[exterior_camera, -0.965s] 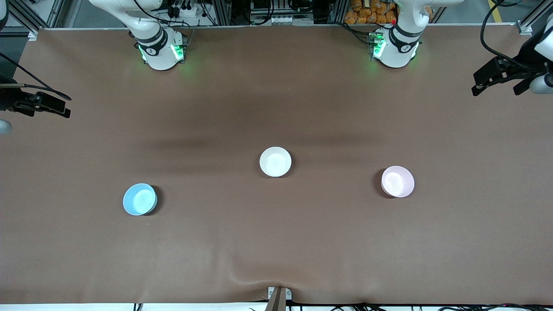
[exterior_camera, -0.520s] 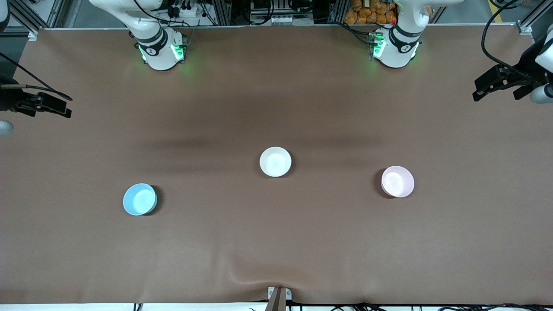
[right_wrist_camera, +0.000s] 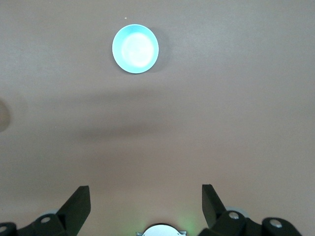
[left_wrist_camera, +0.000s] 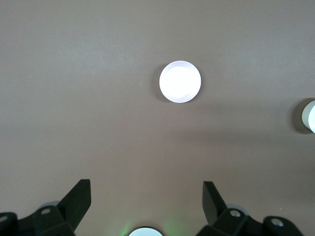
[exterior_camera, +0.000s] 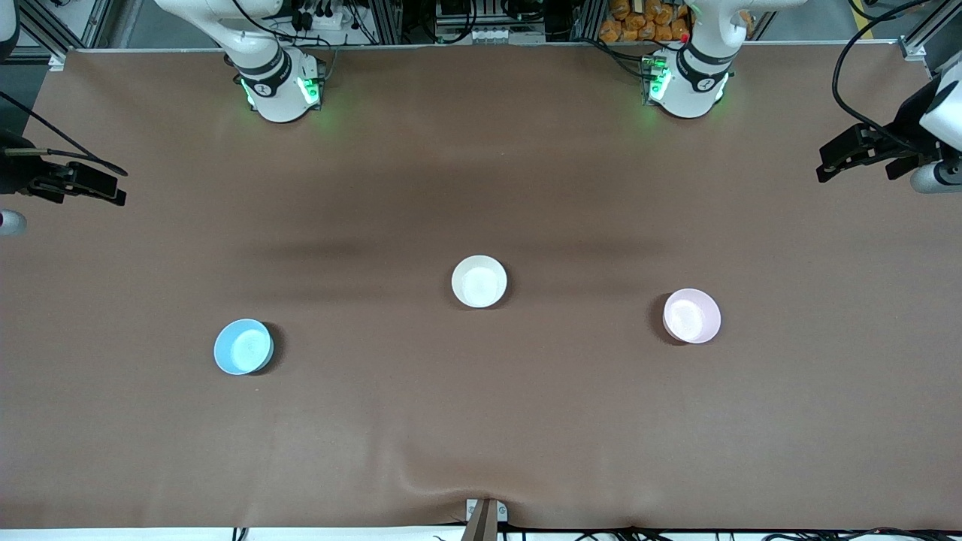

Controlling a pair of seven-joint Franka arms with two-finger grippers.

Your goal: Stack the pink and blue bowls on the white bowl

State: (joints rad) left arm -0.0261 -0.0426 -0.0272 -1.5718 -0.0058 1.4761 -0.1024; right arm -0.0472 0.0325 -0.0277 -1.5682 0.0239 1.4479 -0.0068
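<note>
The white bowl (exterior_camera: 479, 281) sits upright mid-table. The pale pink bowl (exterior_camera: 691, 315) stands toward the left arm's end, slightly nearer the front camera. The light blue bowl (exterior_camera: 243, 346) stands toward the right arm's end, nearer still. My left gripper (exterior_camera: 824, 168) is open and empty, high over its end of the table; its wrist view shows the pink bowl (left_wrist_camera: 180, 81) beyond the open fingers (left_wrist_camera: 78, 196), with the white bowl (left_wrist_camera: 310, 116) at the frame edge. My right gripper (exterior_camera: 114, 194) is open and empty over the other end; its wrist view shows the blue bowl (right_wrist_camera: 135, 48).
The brown table mat (exterior_camera: 481, 421) has a small ripple at the front edge near a bracket (exterior_camera: 482, 515). The two arm bases (exterior_camera: 279, 89) (exterior_camera: 688, 84) stand along the table edge farthest from the front camera. Wide bare mat separates the three bowls.
The left gripper has shifted slightly in over its end of the table. The right gripper has barely moved. The three bowls have not moved.
</note>
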